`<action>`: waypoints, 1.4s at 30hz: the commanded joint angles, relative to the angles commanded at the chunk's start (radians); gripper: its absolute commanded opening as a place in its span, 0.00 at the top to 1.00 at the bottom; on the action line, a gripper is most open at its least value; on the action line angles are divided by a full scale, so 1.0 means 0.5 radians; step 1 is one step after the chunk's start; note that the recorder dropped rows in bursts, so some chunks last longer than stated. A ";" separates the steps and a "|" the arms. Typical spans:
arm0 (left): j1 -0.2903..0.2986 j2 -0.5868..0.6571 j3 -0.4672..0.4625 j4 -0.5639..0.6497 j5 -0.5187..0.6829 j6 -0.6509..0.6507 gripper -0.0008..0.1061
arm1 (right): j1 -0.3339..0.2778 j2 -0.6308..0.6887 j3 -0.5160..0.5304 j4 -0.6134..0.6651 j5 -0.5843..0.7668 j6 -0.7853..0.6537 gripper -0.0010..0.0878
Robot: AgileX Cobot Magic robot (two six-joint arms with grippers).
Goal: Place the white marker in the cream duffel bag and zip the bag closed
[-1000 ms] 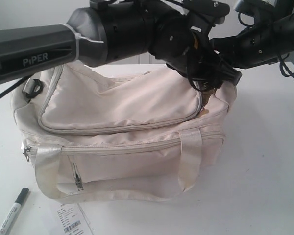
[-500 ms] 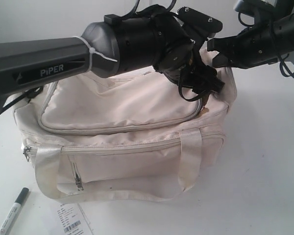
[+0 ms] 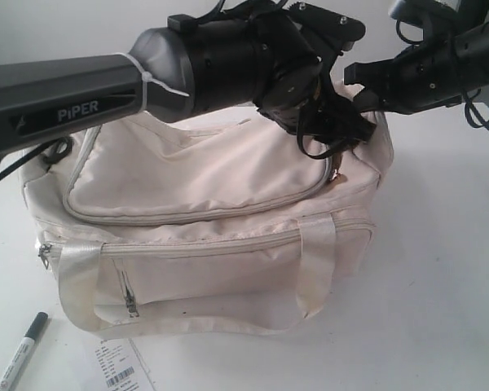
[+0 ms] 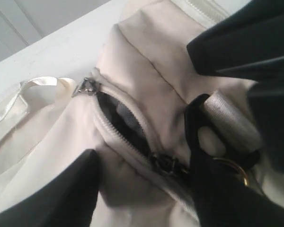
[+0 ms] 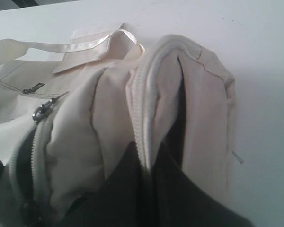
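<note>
The cream duffel bag (image 3: 204, 220) lies on the white table, its top zipper partly open at the right end with black lining (image 4: 125, 118) showing. My left gripper (image 4: 142, 189) reaches across to that end and stands open, its fingers either side of the zipper slider (image 4: 168, 163). A gold ring (image 4: 237, 168) sits beside one finger. My right gripper (image 5: 149, 163) is shut on the fabric fold along the zipper tape (image 5: 142, 113) at the bag's end. The white marker (image 3: 20, 352) lies on the table at the front left, apart from both grippers.
A white barcode label (image 3: 122, 366) lies beside the marker. A second zipper pull (image 4: 87, 86) rests at the end of the opening. The bag's shiny strap handles (image 3: 77, 285) hang down its front. The left arm (image 3: 147, 73) spans the bag's top.
My left gripper has shifted a little left and up over the bag's right end. The right gripper has kept its pinch on the bag. The marker has not moved.
</note>
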 joint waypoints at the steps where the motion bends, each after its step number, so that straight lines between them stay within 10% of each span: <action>1: 0.000 -0.005 0.000 0.005 0.008 0.000 0.50 | 0.000 0.000 0.000 0.000 0.000 0.000 0.99; 18: -0.095 -0.032 0.000 -0.403 -0.065 0.175 0.42 | 0.000 0.000 0.000 0.000 -0.004 0.000 0.99; 34: -0.137 0.084 0.000 0.019 -0.076 -0.020 0.41 | 0.000 0.000 0.000 0.000 0.000 0.000 0.99; 42: -0.137 0.099 0.000 0.068 0.067 -0.005 0.92 | 0.000 0.000 0.000 0.000 0.000 0.000 0.99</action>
